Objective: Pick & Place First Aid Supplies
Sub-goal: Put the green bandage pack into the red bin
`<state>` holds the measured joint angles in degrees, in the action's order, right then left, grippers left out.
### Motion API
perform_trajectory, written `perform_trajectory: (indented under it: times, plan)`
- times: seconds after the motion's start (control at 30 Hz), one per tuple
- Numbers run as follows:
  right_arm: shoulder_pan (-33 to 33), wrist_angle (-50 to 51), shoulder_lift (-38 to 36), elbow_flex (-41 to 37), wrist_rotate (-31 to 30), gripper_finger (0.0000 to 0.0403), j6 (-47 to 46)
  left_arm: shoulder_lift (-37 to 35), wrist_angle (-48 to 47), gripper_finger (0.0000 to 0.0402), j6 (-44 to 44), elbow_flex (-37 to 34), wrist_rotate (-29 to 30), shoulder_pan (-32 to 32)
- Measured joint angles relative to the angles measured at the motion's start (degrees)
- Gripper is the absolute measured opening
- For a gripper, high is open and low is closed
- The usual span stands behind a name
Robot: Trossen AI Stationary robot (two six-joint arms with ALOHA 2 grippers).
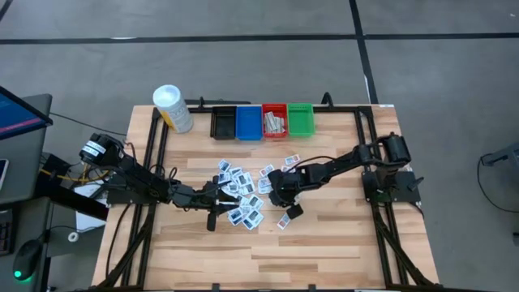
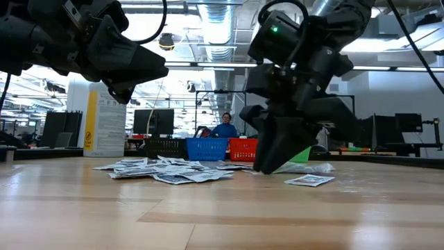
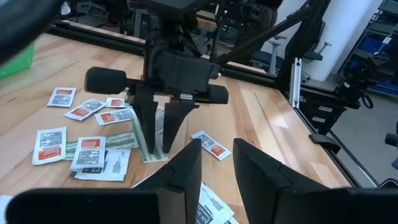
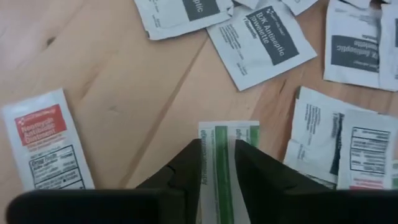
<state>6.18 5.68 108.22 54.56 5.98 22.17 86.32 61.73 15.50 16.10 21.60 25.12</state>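
From above, the right gripper (image 1: pixel 276 193) is down at the near-right edge of the scattered first aid packets (image 1: pixel 242 188) on the tabletop (image 1: pixel 340 243), while the left gripper (image 1: pixel 217 197) waits raised on the other side of the same pile; the red bin (image 1: pixel 274 122), already holding a few strips, lies well beyond both, at the far edge. At table height the right gripper (image 2: pixel 274 156) has its fingertips at the wood, with one white packet (image 2: pixel 310 180) lying loose just beside it. The left wrist camera looks past its own half-spread, empty fingers (image 3: pixel 186 165) at the right gripper (image 3: pixel 158 140), upright with its tips straddling a green-striped strip (image 3: pixel 149 140). The right wrist camera shows that strip (image 4: pixel 227 162) running between its narrow fingers (image 4: pixel 189 165) (whether they truly pinch it, I cannot tell), a red-marked ointment packet (image 4: pixel 46 146) off to one side. To do this well, I would confirm a firm pinch on the single strip, lift straight up so neighbours do not drag, then carry it to the red bin.
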Motion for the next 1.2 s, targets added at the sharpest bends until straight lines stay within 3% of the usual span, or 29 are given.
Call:
perform_trajectory:
  times: [0.33, 0.5, 1.2]
  plan:
    - [0.02, -1.49, 0.59, -0.13, -0.04, 0.0151, -1.26, 0.01, 0.02, 0.0093, 0.01, 0.0, 0.01, 0.0]
    - [0.02, -1.48, 0.65, -0.15, -0.02, 0.016, -1.28, -0.02, 0.02, 0.0093, 0.01, 0.0, 0.01, 0.0]
    - [0.09, -0.63, 0.77, -0.22, 0.42, 0.0074, -1.24, 0.0, 0.02, 0.0093, 0.01, 0.0, 0.0, 0.0]
